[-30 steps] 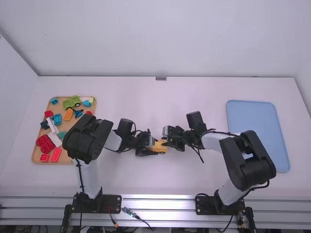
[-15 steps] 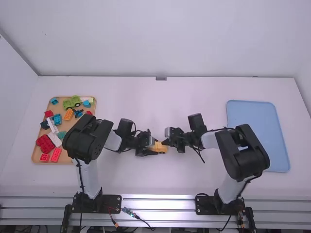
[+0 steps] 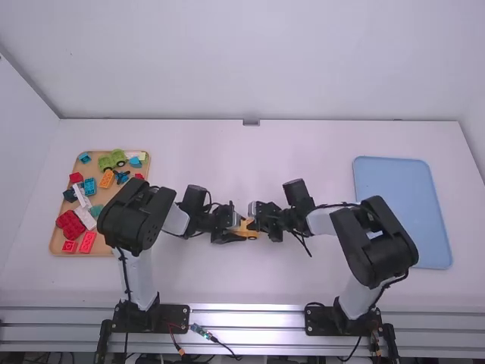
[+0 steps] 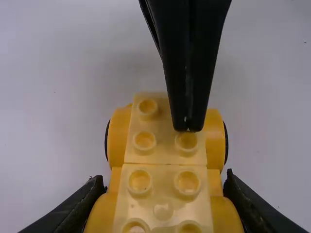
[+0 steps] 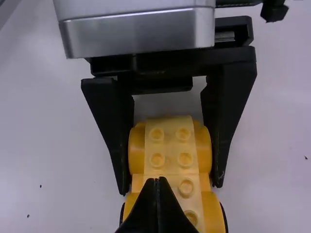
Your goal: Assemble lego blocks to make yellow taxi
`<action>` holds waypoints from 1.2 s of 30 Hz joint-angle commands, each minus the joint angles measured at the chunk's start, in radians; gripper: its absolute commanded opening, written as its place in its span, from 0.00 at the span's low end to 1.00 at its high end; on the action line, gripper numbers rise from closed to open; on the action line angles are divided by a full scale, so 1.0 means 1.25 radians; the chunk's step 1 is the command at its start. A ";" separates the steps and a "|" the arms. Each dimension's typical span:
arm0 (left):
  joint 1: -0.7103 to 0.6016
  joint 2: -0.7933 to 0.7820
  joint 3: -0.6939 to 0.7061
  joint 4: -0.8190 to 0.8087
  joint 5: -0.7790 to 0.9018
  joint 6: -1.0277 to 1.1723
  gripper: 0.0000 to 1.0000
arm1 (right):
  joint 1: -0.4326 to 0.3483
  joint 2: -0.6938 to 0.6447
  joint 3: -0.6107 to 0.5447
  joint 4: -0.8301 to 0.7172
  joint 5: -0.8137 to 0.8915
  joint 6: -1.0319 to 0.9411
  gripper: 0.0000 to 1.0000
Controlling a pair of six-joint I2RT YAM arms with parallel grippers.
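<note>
Between the 2 left fingers (image 3: 234, 239) lies the yellow chassis (image 4: 165, 171).

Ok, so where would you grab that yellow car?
Probably by its two long sides, with a finger on each, coming in over one end. The yellow car is long and narrow, and its sides face opposite ways, while round studs make the top bumpy. The left claw grips it that way.

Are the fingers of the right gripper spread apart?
No, the right gripper has its fingertips together over the yellow car.
</note>
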 commanded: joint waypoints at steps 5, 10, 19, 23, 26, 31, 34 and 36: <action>-0.008 0.012 -0.008 -0.016 -0.062 0.006 0.30 | 0.020 0.036 -0.009 -0.006 0.139 0.009 0.00; -0.008 0.012 -0.008 -0.016 -0.063 0.009 0.30 | -0.017 0.008 -0.010 0.063 0.032 0.009 0.00; -0.008 0.012 -0.008 -0.016 -0.111 -0.015 0.35 | -0.116 -0.175 -0.009 -0.015 -0.042 0.009 0.13; -0.008 0.012 -0.008 -0.016 -0.122 -0.023 0.47 | -0.157 -0.284 -0.009 -0.175 0.092 0.021 0.66; -0.008 0.012 -0.008 -0.015 -0.125 -0.024 0.49 | -0.176 -0.355 -0.009 -0.264 0.255 0.128 1.00; -0.008 0.012 0.011 -0.042 -0.123 -0.027 0.95 | -0.187 -0.429 -0.011 -0.340 0.455 0.291 0.99; -0.008 0.011 0.039 -0.100 -0.126 -0.022 0.99 | -0.183 -0.449 -0.011 -0.356 0.450 0.302 0.99; -0.007 0.008 0.054 -0.135 -0.128 -0.020 0.99 | -0.177 -0.450 -0.011 -0.353 0.453 0.302 0.99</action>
